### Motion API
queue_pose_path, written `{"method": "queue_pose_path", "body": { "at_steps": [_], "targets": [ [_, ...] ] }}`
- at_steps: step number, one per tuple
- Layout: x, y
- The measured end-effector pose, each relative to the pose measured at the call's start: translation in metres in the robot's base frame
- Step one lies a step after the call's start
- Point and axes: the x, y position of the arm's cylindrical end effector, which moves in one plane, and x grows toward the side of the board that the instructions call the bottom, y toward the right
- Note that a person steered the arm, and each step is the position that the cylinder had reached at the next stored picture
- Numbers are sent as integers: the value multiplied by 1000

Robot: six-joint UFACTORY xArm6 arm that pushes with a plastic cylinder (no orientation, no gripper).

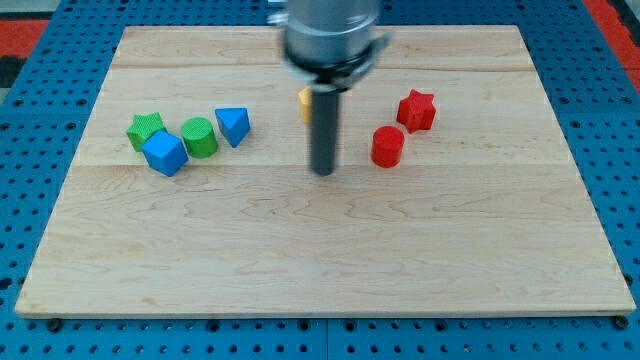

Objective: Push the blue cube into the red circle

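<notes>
The blue cube [164, 153] lies at the view's left, touching a green star [146, 129] and a green cylinder [199, 137]. The red circle, a short red cylinder [387, 146], stands right of the board's middle. My tip [323, 171] rests on the board between them, much closer to the red cylinder and just to its left, far to the right of the blue cube.
A blue triangular block [233, 125] lies right of the green cylinder. A red star [416, 110] sits up and right of the red cylinder. A yellow block [303, 104] is mostly hidden behind the rod. The wooden board [320, 270] lies on a blue pegboard.
</notes>
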Motion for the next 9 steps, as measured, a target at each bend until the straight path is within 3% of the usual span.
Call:
{"method": "queue_pose_path", "body": {
  "at_steps": [3,7,9],
  "targets": [
    [8,-204],
    [14,-248],
    [13,-242]
  ]
}}
